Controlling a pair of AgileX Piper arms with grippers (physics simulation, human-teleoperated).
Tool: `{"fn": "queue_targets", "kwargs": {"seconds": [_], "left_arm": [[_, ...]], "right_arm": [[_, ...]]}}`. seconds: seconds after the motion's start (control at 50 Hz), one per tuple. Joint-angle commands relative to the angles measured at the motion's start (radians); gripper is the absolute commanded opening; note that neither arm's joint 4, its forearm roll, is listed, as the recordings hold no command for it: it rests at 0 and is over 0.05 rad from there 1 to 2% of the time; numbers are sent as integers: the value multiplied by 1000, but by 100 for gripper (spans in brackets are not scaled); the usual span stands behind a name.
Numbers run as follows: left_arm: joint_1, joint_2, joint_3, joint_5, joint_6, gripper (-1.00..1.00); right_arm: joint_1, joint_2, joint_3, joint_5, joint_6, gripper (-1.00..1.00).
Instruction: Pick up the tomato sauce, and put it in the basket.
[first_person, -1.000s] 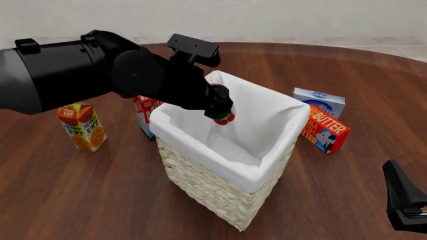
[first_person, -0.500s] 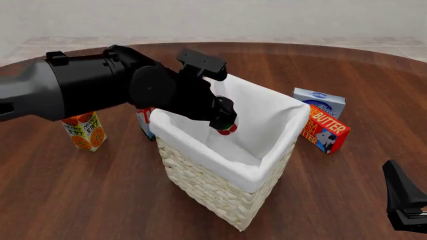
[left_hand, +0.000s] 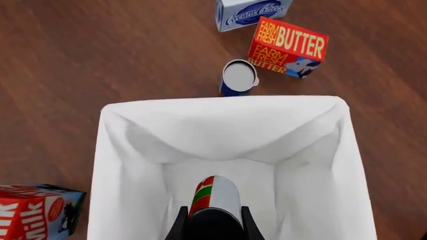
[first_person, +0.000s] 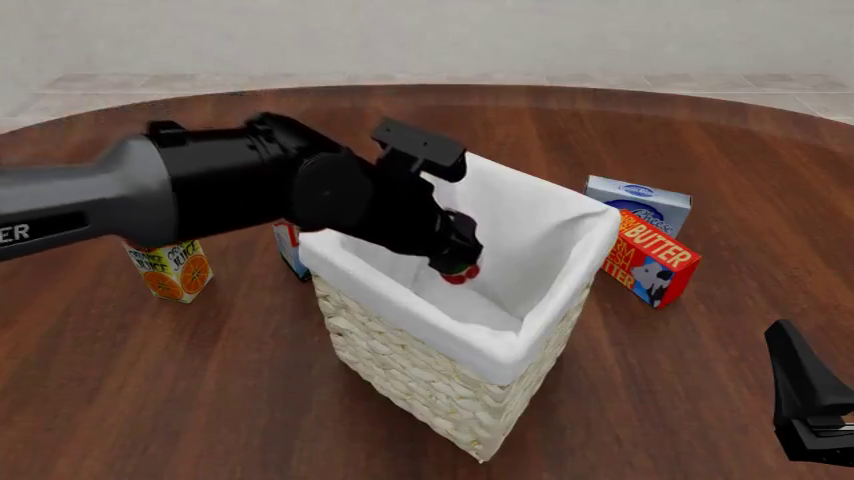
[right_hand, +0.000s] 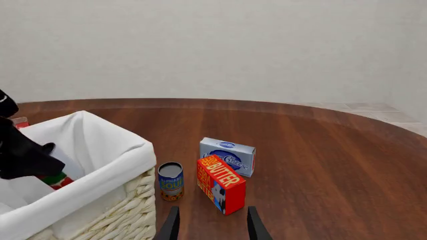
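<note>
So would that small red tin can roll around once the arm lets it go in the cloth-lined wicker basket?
Probably briefly: the small red tin can is round and smooth. It looks rigid, and the cream wicker basket's white lining should cushion and confine it.

left arm: reaches in from the counter's left edge, wrist pitched downward over the middle
left end effector (first_person: 458, 262): fingers clamped on a can
right arm: low at the near right corner
right end effector (right_hand: 210, 225): fingers parted, holding nothing

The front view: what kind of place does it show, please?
Probably a simulated tabletop test scene, not a real kitchen: a round wooden table with grocery packages like the butter box around a wicker basket, before a bare pale wall.
</note>
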Motion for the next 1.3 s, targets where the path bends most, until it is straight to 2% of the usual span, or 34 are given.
{"fn": "queue_targets", "kwargs": {"seconds": [0.02,1.08,1.1,1.3], "left_arm": [[0,25,-5,-10,18,-100],[-11,86,-22,-28,13,-100],[-7,84,-19,-33,13,100],[4,81,-18,-31,22,100]], "right_arm": [[0,0,0,0,0,100],[0,0,0,0,0,100],[0,0,0,0,0,100],[0,0,0,0,0,100]]}}
